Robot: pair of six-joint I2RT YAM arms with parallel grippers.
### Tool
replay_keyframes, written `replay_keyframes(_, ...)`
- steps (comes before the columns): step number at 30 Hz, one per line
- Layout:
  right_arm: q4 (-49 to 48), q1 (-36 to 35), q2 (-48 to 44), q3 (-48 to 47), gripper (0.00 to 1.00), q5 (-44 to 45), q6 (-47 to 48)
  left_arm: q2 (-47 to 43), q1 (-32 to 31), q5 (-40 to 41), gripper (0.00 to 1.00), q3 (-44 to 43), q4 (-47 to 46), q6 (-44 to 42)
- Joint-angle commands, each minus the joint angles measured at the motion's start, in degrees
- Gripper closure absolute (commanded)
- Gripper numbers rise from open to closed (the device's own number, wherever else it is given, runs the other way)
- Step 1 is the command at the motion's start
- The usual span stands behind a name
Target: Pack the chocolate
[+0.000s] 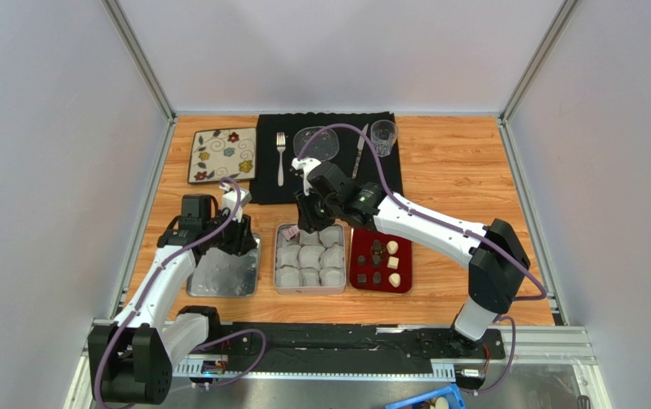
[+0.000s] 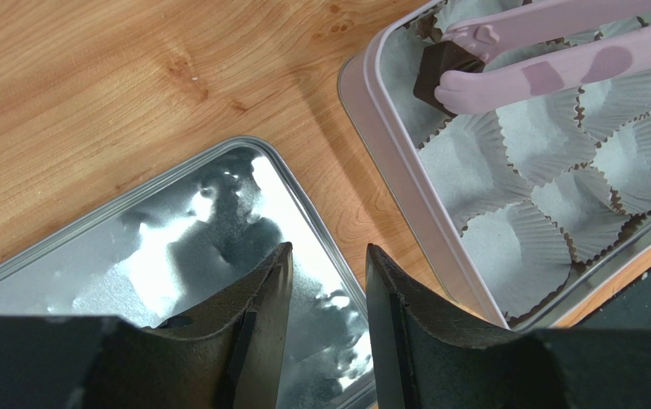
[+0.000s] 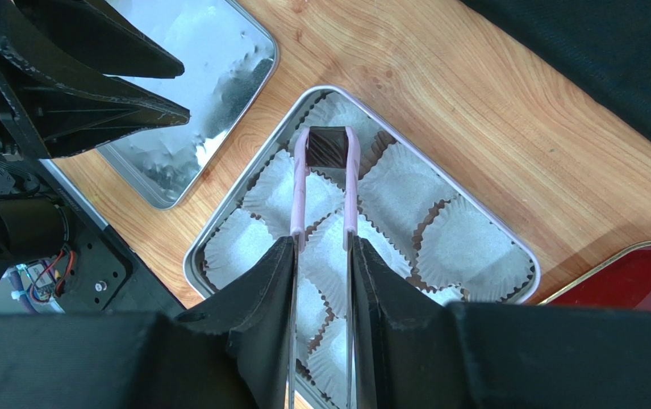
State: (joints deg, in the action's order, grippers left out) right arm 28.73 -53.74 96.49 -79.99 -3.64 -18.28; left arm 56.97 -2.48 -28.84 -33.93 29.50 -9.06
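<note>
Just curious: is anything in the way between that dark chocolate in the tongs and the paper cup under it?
Nothing visible. The dark chocolate, pinched in the pink tongs, hangs over a paper cup in a corner of the tin. The left gripper is off to the side, over the lid.

No writing can be read in any of the three views: no letters, no label, no brand name and no number on any thing that shows.
</note>
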Motion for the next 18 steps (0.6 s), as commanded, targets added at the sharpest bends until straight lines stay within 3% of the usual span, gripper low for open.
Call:
replay_keyframes(1,-3.15,-0.41,0.19,-2.81,0.77,-0.14,-0.61,-1.33,0.11,-1.74,0.54,-0.08,0.39,0.53)
replay_keyframes(12,-3.15,-0.49,0.81,-3.16,0.63,0.47,-0.61,-1.77,0.11,-2.01,0.53,-0.17,0.83,0.01)
replay_keyframes(18,-2.80,-0.41,0.90,-3.60,0.62,1.00,-0.17,-1.95,0.11,-2.01,0.53,-0.43,1.00,0.09)
